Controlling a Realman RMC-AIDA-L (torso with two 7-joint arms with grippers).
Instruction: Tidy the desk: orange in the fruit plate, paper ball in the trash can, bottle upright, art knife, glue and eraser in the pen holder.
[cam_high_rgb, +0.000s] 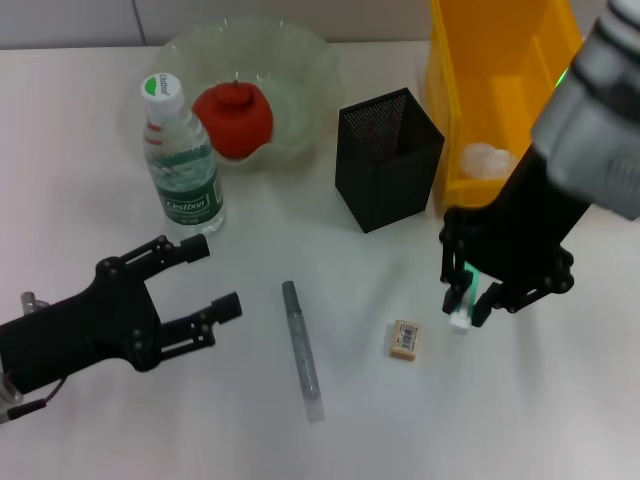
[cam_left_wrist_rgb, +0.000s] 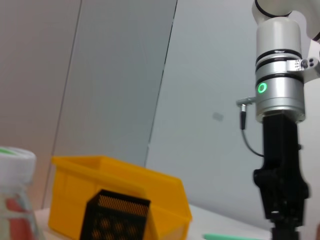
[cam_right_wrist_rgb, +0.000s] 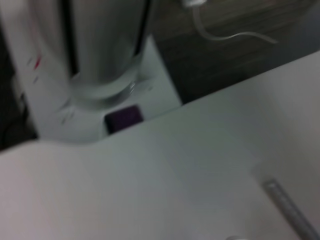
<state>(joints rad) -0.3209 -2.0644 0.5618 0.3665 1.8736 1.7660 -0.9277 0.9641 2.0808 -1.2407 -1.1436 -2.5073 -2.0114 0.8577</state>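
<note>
A small green-and-white stick, likely the glue (cam_high_rgb: 461, 303), is held roughly level, pinched in the right gripper (cam_high_rgb: 470, 300) just right of and nearer than the pen holder (cam_high_rgb: 388, 158). The left gripper (cam_high_rgb: 205, 280), jaws spread, idles far left.

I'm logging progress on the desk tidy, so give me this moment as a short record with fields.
orange: in fruit plate
paper ball: in trash can
bottle: upright
eraser: on the table
art knife: on the table
pen holder: nothing visible inside
right gripper: shut on green-and-white glue
left gripper: open, holding nothing
</note>
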